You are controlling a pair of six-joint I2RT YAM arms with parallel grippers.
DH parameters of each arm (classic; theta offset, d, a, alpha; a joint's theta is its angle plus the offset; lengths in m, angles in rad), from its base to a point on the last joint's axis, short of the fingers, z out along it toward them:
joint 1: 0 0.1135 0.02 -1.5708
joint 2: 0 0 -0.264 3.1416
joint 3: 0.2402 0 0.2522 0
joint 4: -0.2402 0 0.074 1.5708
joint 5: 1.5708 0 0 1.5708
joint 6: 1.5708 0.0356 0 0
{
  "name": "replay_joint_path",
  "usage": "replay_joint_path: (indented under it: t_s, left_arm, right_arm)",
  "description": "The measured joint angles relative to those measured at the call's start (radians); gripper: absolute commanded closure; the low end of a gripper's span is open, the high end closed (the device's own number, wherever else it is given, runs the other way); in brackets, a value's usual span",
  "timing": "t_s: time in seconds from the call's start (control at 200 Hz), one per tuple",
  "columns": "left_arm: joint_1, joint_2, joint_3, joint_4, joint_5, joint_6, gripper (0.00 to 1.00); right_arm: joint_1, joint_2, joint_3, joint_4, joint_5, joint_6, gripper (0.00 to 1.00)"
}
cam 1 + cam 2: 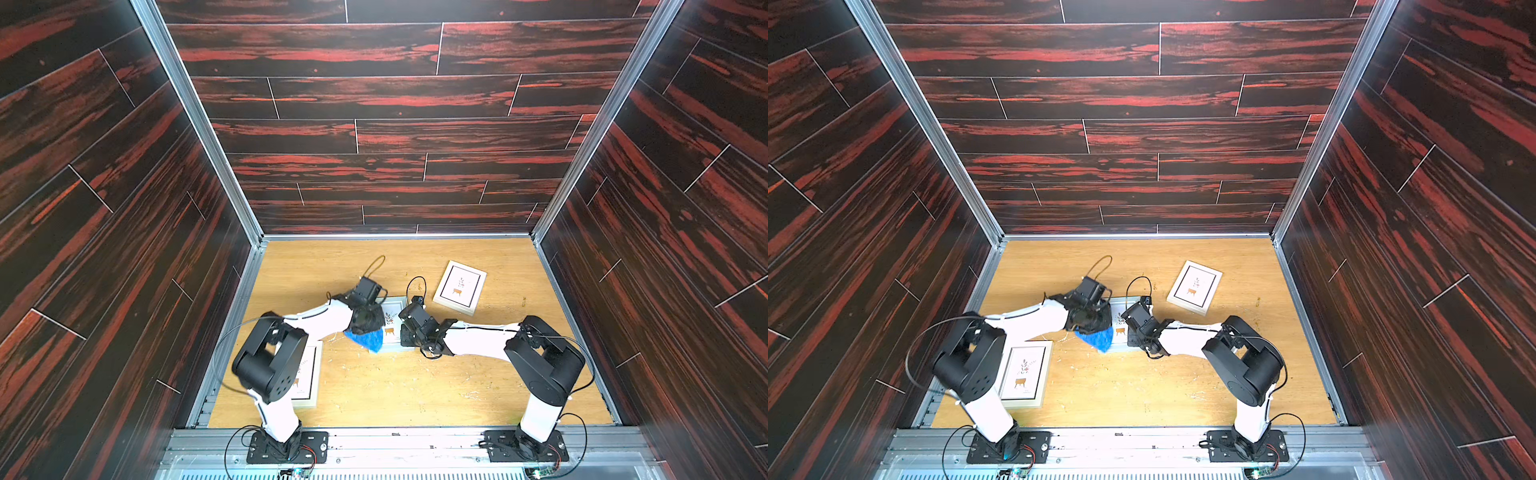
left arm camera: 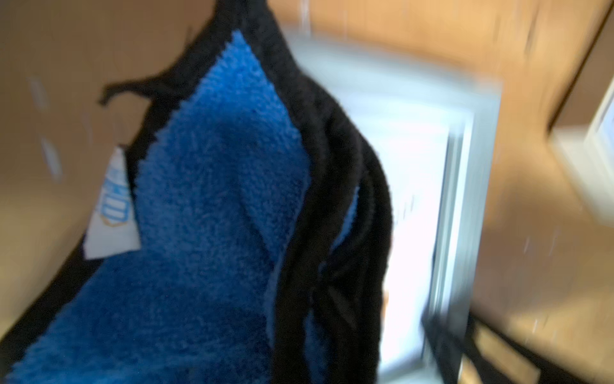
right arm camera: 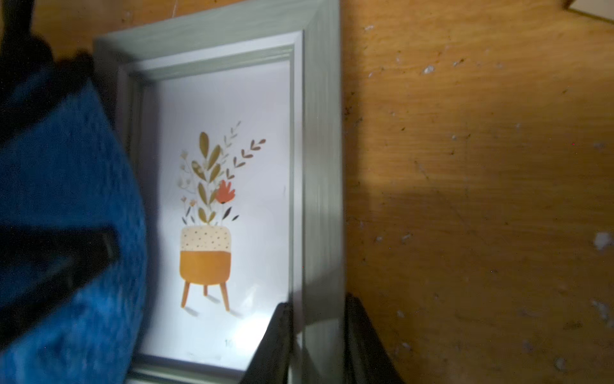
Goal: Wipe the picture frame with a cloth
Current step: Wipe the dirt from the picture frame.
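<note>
A grey-green picture frame (image 1: pixel 392 322) (image 1: pixel 1121 325) holding a potted-plant print lies flat mid-table. My right gripper (image 3: pixel 319 309) is shut on the picture frame's (image 3: pixel 320 139) right-hand rail, one finger inside the rail and one outside; in both top views it (image 1: pixel 406 337) (image 1: pixel 1134 337) sits at the frame's right edge. The bunched blue cloth (image 1: pixel 368 339) (image 1: pixel 1097 338) (image 2: pixel 206 206) (image 3: pixel 66 206) with black edging hangs from my left gripper (image 1: pixel 365 321) (image 1: pixel 1090 321), which is shut on it. The cloth covers the frame's left side. The left gripper's fingers are hidden behind the cloth in the blurred left wrist view.
A white picture frame (image 1: pixel 459 287) (image 1: pixel 1194 286) lies at the back right. Another pale frame (image 1: pixel 308 376) (image 1: pixel 1023 374) lies at the front left, partly under my left arm. The wooden table (image 1: pixel 395 386) is walled in by dark panels on three sides.
</note>
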Motion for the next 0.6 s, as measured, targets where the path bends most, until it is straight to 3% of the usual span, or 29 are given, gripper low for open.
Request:
replay_joint_path:
  t_s: [0.13, 0.346, 0.441, 0.601]
  left_arm:
    - [0.001, 0.015, 0.007, -0.008, 0.026, 0.002, 1.00]
    - [0.091, 0.153, 0.197, -0.017, 0.031, 0.033, 1.00]
    - [0.086, 0.124, 0.152, 0.016, 0.019, 0.028, 1.00]
    - [-0.005, 0.028, -0.016, 0.074, 0.023, -0.010, 1.00]
  right_arm:
    - [0.000, 0.000, 0.000, 0.000, 0.000, 0.000, 0.99]
    - [0.000, 0.000, 0.000, 0.000, 0.000, 0.000, 0.99]
    - [0.000, 0.000, 0.000, 0.000, 0.001, 0.000, 0.99]
    - [0.000, 0.000, 0.000, 0.000, 0.001, 0.000, 0.99]
